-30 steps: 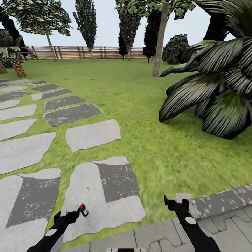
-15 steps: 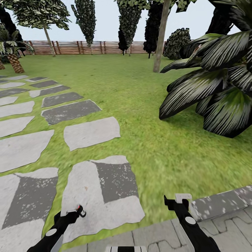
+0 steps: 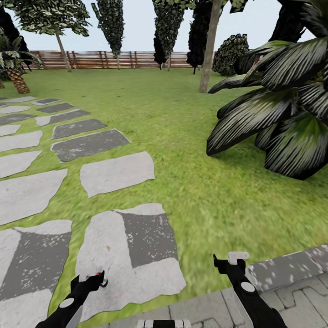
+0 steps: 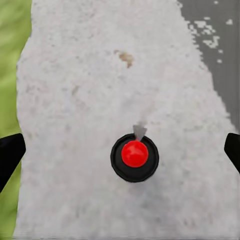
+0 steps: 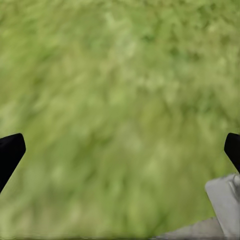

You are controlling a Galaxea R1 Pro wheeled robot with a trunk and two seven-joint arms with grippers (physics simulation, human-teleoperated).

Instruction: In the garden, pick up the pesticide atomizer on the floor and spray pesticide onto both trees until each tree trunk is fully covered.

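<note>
Left gripper [image 3: 91, 279], fingers spread, hangs low over a pale stone slab [image 3: 109, 255], a red-topped black knob [image 4: 134, 156] between them; right gripper [image 3: 228, 264], also spread, over grass [image 5: 120, 100].

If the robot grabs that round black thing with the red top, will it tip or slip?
The round black object with the red top seems to stand upright on the whitish stone slab, so a nudge might tip it. Its round side may slip between the fingers.
</note>
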